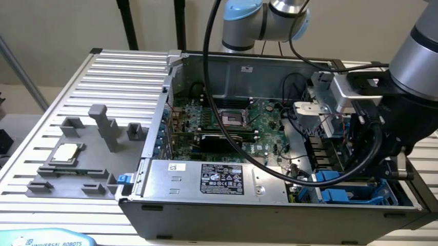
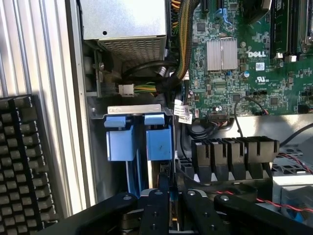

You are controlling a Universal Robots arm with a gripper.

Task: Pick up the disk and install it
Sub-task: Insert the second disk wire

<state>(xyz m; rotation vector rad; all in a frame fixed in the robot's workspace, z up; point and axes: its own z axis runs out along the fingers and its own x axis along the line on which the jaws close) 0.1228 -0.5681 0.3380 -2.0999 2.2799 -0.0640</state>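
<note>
— Blue carrier tabs are showing just ahead of our gripper (image 2: pixel 164 196). Where are we keeping the disk (image 2: pixel 159 143)?

— We're seeing it standing on edge in the drive bay (image 2: pixel 132 108) of the computer case (image 1: pixel 226 212), long axis running down into the bay. Our fingers are pinching nearly closed on its edge.

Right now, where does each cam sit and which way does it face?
Exterior view: off the arm, above and in front of the open grey computer case, looking down into it; the silver-and-blue arm reaches in at this view's right.
Wrist view: on the wrist, facing down into the drive bay; the black gripper, shut, sits by the blue plastic drive carriers.
Shared: green motherboard, grey power-supply box, the blue carriers.
</note>
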